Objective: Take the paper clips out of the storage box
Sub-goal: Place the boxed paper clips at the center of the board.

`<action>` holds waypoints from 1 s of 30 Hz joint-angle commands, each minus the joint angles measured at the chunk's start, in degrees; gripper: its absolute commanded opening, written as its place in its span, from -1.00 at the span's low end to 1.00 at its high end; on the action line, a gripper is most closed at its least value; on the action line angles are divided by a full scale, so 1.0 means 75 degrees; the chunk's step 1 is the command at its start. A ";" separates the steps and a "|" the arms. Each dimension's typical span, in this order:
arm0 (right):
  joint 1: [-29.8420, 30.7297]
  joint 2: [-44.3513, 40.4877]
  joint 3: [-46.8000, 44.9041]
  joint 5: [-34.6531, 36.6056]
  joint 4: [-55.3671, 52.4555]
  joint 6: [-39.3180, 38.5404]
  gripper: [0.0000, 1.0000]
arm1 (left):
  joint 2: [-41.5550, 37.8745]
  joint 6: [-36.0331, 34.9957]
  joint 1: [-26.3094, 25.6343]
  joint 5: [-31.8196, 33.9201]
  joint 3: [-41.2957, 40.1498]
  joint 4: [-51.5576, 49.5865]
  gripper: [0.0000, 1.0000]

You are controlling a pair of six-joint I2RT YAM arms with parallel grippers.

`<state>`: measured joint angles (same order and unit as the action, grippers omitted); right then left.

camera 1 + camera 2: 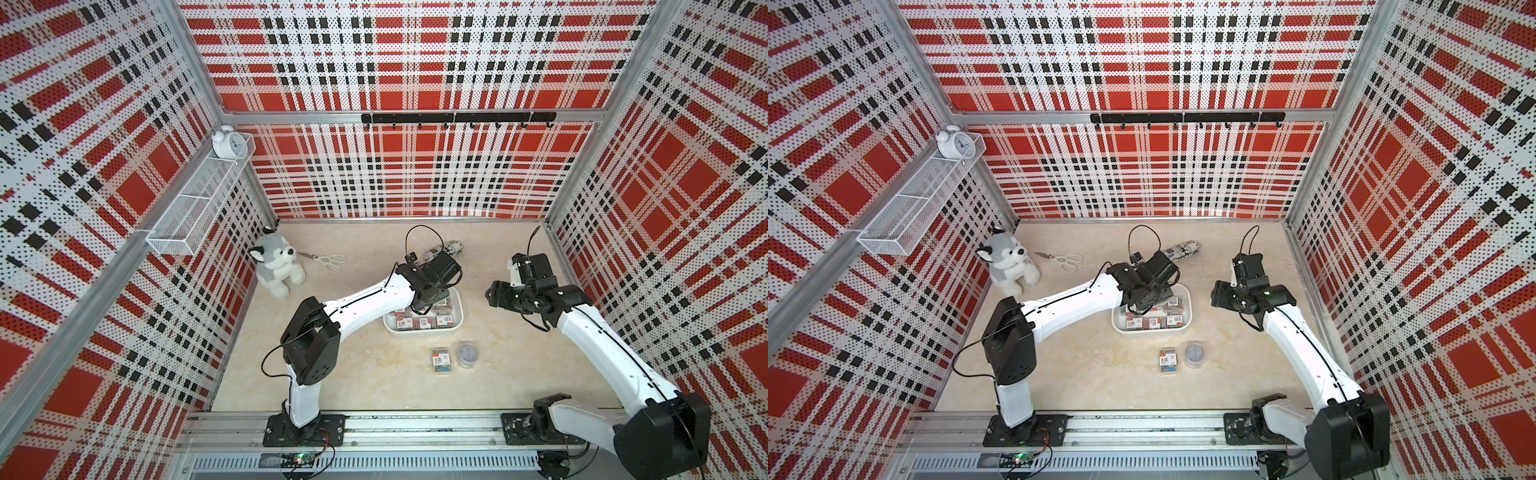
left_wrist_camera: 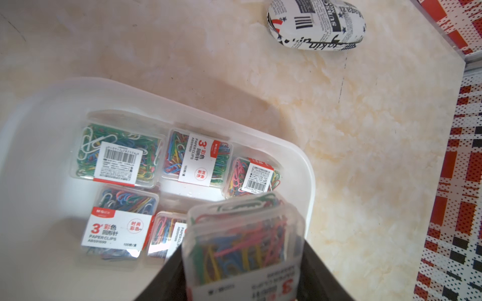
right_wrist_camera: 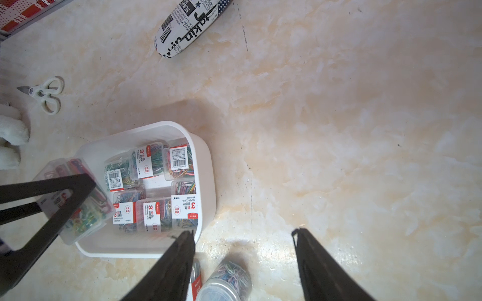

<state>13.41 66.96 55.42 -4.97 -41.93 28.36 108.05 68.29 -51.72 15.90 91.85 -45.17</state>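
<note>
Left hand (image 2: 242,247): you clamp the held case (image 3: 91,219) by its sides.
Held case: above the box (image 3: 207,177) rim, clear of the rest.
Box: six cases (image 3: 152,213) lie flat inside.
Right hand (image 3: 243,233): released, fingers part open, holding nothing, apart from the box.
Tabletop (image 1: 374,374): loose case (image 1: 441,360) and tub (image 1: 468,354) sit side by side near your box.

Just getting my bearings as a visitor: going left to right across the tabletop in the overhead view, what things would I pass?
Plush husky → scissors → storage box. The printed pouch, loose case and round tub overlap the box sideways, so I leave them out.
</note>
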 commanded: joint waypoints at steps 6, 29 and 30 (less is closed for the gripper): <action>-0.0055 -0.0007 0.0159 0.0275 -0.0188 0.0059 0.33 | -0.0866 -0.0834 -0.0290 0.0471 -0.0628 -0.0552 -0.07; -0.0054 -0.0131 0.0300 0.0697 -0.0402 0.0084 0.34 | -0.2699 -0.0394 -0.2234 0.0607 -0.2972 -0.0801 -0.05; -0.0064 -0.0148 0.0290 0.0692 -0.0394 0.0077 0.34 | -0.2702 -0.0328 -0.2298 0.0583 -0.3048 -0.0772 -0.04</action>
<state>13.41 66.94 56.73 -0.80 -44.05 28.56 89.47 63.72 -67.79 19.16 70.04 -50.74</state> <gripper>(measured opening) 0.668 0.560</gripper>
